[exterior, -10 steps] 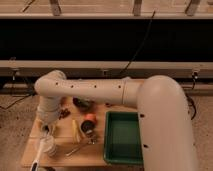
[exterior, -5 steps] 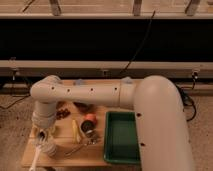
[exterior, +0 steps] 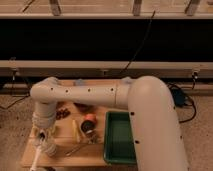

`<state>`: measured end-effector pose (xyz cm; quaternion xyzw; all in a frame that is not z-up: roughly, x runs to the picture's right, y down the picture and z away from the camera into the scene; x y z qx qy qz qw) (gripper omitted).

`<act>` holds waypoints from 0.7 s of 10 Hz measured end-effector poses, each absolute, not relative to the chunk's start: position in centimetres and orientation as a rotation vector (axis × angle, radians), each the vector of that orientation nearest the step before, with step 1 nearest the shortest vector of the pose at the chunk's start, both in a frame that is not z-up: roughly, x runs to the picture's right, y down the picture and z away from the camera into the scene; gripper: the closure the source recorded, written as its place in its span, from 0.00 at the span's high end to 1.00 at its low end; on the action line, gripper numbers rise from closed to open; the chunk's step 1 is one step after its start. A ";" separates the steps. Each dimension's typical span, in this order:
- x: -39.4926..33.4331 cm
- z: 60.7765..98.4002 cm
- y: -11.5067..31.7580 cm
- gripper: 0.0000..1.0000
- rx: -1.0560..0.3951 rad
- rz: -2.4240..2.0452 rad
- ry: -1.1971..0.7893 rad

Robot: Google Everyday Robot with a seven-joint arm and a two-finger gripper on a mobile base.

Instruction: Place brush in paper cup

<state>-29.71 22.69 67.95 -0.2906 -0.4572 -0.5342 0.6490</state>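
Brush (exterior: 37, 161) at the claw (exterior: 46, 142), table's (exterior: 65, 159) left front.

No text, label, brand, number or sign can be read anywhere. The gripper (exterior: 45, 141) hangs low over the left end of the table (exterior: 65, 156); nothing legible shows on it. The tray (exterior: 119, 145) to its right is plain green, the orange bowl (exterior: 89, 120) right of and above it carries no marking that can be made out, and the row of dark dots on the arm (exterior: 85, 92) above it are holes, not characters.
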 end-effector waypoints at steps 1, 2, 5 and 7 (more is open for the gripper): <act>-29.3 68.4 22.5 0.39 -0.666 -1.208 -1.031; -29.1 68.6 22.3 0.47 -0.667 -1.206 -1.025; -28.5 69.4 21.1 0.76 -0.664 -1.207 -0.989; -28.6 69.9 20.3 0.80 -0.656 -1.217 -0.968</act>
